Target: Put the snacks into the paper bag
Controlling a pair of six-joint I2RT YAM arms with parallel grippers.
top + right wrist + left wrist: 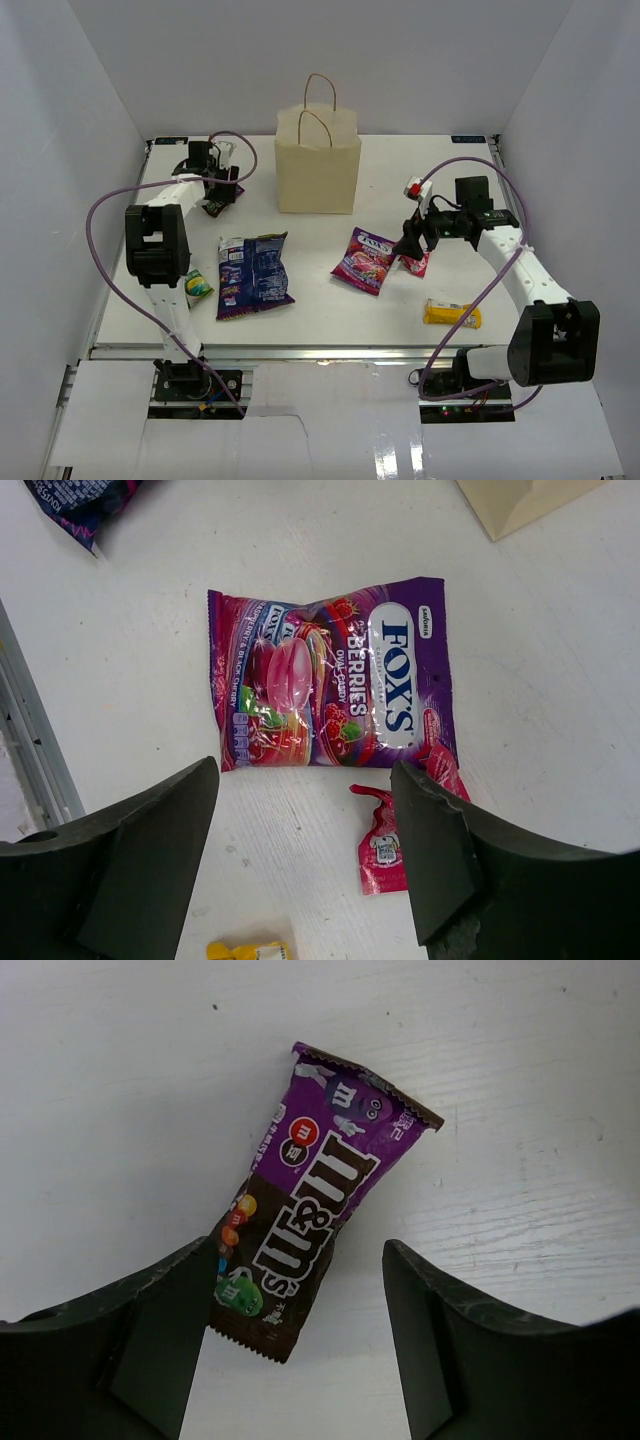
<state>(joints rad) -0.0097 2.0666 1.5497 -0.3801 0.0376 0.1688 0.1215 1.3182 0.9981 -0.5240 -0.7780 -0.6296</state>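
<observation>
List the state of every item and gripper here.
paper bag, upright
dark purple bar, flat, ungripped
magenta candy bag, flat on table
small pink packet, flat on table
blue-purple bag, flat on table
yellow bar, flat on table
green packet, on table
left gripper, open
right gripper, open

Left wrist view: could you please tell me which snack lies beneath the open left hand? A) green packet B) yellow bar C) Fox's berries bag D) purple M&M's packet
D: the purple M&M's packet lies flat, its lower end inside the open left hand.
</observation>
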